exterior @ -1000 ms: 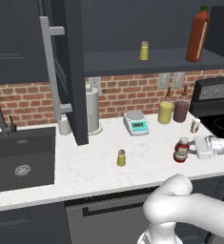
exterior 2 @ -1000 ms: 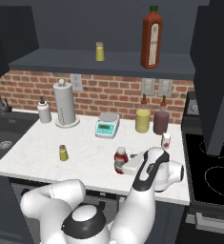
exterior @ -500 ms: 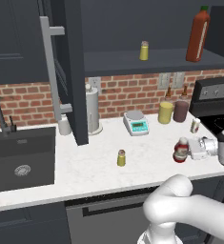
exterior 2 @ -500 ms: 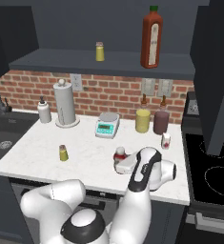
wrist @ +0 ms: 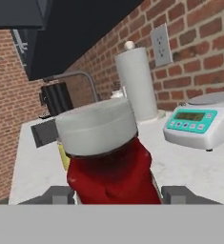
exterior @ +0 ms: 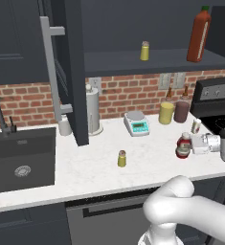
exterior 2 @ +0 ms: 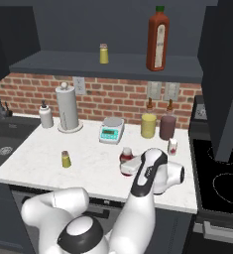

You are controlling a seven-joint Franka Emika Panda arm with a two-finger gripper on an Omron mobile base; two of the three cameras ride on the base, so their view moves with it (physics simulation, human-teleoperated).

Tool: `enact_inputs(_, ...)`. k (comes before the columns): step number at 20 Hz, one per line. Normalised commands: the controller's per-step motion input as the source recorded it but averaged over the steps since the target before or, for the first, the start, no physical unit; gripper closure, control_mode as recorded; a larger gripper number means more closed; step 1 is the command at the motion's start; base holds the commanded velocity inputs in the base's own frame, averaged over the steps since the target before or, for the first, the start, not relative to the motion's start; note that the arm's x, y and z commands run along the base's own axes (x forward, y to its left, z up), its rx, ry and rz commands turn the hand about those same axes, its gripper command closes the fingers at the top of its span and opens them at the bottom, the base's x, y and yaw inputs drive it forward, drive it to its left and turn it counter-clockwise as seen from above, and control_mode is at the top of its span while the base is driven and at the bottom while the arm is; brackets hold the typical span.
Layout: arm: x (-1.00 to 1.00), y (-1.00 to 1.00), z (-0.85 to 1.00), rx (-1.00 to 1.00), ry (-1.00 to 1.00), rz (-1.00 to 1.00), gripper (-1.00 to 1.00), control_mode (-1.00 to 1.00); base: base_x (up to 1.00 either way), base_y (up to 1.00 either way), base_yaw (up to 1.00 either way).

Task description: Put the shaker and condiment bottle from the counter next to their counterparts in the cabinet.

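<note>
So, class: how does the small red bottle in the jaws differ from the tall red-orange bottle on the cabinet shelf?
The small red bottle is squat with a white cap; the tall bottle is slim with a green cap. The small one is held just above the counter between the jaws; the tall one stands on the shelf. Both are upright.

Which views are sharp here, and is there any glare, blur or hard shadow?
Left base view: even flat lighting, no glare, counter sharp. Right base view: crisp, cabinet shelf dark underneath. Hand view: condiment bottle looms large and close, slightly soft, tilted frame.
</note>
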Motion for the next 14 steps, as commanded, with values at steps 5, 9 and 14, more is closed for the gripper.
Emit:
enact_inputs(5, 0.00, 0.02, 0.77, -0.01, 0.05, -0.29, 1.00, -1.00, 0.00, 0.00, 0.00)
enact_inputs(9, 0.00, 0.13, 0.69, -0.02, 0.09, -0.34, 1.00, -1.00, 0.00, 0.00, 0.00)
enact_inputs(14, -0.18, 0.03, 0.60, -0.03, 0.01, -0.29, 1.00, -1.00, 0.00, 0.00, 0.00)
